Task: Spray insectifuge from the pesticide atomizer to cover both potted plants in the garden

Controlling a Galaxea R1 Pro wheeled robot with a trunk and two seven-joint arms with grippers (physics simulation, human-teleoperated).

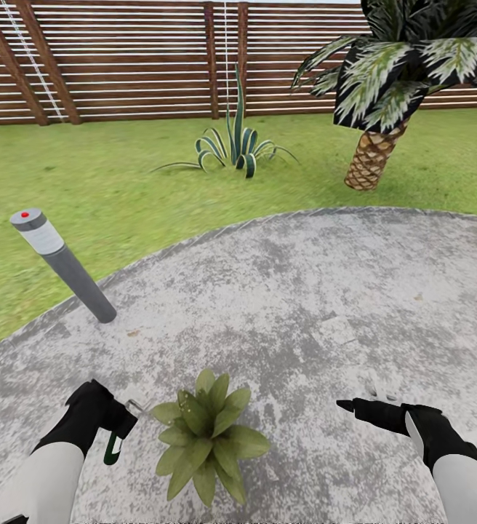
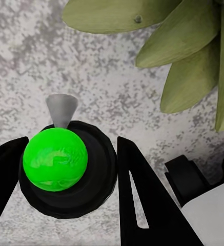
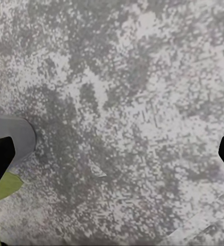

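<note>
The pesticide atomizer (image 1: 113, 445) hangs in my left gripper (image 1: 116, 426), low at the left of the head view, with its grey spray nozzle (image 1: 134, 405) pointing toward a potted plant (image 1: 206, 437). In the left wrist view the atomizer (image 2: 55, 160) sits between the black fingers (image 2: 140, 197), its nozzle (image 2: 61, 109) aimed at the paving just short of the plant's leaves (image 2: 188, 61). My right gripper (image 1: 356, 406) is open and empty to the right of the plant. The right wrist view catches the plant's grey pot (image 3: 17, 136) and a leaf (image 3: 1, 185).
The round grey patio (image 1: 326, 291) lies under both arms. A grey bollard lamp (image 1: 62, 263) leans at its left edge. On the lawn (image 1: 107, 175) stand a spiky potless plant (image 1: 235, 149) and a palm (image 1: 373, 156), before the wooden slat fence (image 1: 122, 58).
</note>
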